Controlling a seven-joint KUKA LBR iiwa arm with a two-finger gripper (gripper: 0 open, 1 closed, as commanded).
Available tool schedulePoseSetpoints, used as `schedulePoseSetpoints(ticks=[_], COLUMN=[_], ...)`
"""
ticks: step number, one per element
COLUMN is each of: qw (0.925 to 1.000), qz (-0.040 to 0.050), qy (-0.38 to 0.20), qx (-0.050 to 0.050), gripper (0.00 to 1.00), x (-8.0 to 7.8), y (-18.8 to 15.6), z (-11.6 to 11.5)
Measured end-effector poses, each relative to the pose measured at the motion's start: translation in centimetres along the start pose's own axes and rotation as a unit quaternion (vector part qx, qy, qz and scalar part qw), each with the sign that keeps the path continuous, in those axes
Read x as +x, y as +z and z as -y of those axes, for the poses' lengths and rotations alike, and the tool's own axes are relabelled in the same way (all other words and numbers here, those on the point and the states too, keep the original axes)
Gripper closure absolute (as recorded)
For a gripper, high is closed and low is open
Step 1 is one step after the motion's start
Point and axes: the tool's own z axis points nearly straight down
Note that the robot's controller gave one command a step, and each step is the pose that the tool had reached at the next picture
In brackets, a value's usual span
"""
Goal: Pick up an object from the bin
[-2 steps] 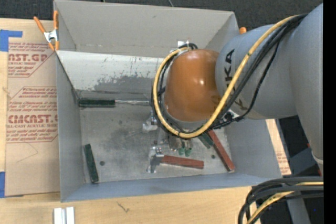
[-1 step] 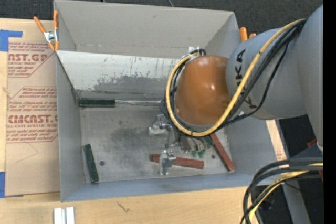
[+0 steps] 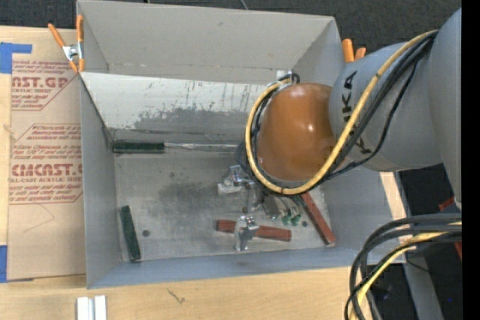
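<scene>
My gripper [image 3: 240, 204] hangs low over the right half of the bin floor, open, with its two metal fingertips [image 3: 235, 180] set well apart and nothing between them. The nearer fingertip stands on or just over a flat red-brown strip [image 3: 264, 232] that lies crosswise near the bin's front wall. A small green piece [image 3: 292, 219] lies just right of the gripper, partly under the arm's fittings. A second red-brown strip [image 3: 320, 221] lies slanted against the right wall.
A dark green bar [image 3: 130, 234] lies near the front left corner. Another dark green bar [image 3: 139, 148] rests along the foot of the back wall at the left. The arm's orange dome and cables hide the back right of the floor.
</scene>
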Motion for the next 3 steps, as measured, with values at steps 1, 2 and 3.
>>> schedulePoseSetpoints(ticks=[1, 2, 3], qw=[0.9997, 0.9967, 0.9967], qz=[-0.0067, -0.001, -0.0009], qy=[-0.022, -0.081, -0.081], qx=[0.001, -0.002, -0.002], gripper=[0.0, 1.0, 1.0], x=[-0.5, -0.7, -0.7], y=[3.8, 5.9, 5.9], z=[0.7, 4.3, 4.3])
